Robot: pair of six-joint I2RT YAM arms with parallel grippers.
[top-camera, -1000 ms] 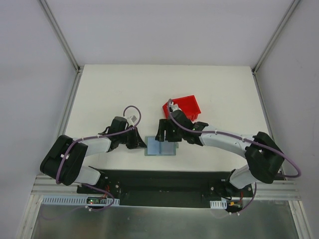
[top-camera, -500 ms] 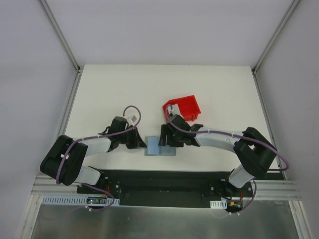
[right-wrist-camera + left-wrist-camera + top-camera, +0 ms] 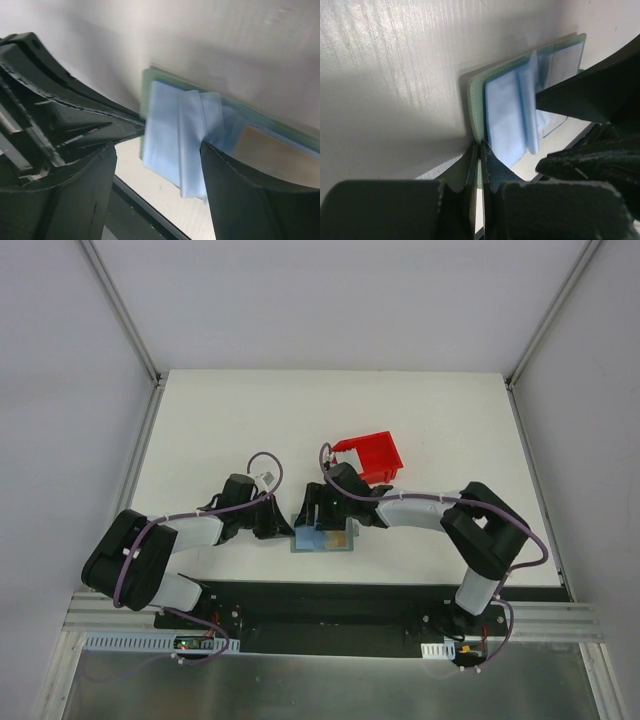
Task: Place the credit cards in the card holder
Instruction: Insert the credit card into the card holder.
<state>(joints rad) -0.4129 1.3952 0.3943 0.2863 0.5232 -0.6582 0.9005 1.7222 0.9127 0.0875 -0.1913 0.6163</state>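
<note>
The small grey-green folding card holder (image 3: 320,541) lies open, pale blue-grey inside up, on the white table (image 3: 230,430). It sits at about 6 o'clock, close to the near edge and between the two arms. The left gripper (image 3: 287,530) reaches it from 9 o'clock. Its wrist view shows both fingers (image 3: 492,172) pressed together on the wallet's green edge, with a sliver of that edge caught between them — a firm clamp on the cover's left side. The right gripper (image 3: 328,522) comes in from 2 o'clock and hangs low over the open wallet with its jaws spread wide, holding nothing. In its own view the two dark fingers (image 3: 250,200) stand on either side of the raised blue pocket flaps. The right-hand finger is just at a flap's edge; whether it touches I cannot tell. A thin orange-gold rectangular card (image 3: 272,155) lies flat on the wallet's right half, at 3 o'clock from the fold — whether it is tucked into a pocket I cannot tell, since the finger hides its near end. A red plastic bin (image 3: 385,455) stands at 1 o'clock from the wallet, apart from it, beyond the right wrist. A small white tag (image 3: 268,477) sits on the left arm near its wrist. Any print on it is too small to read, and the card's face is too blurred to show lettering.
</note>
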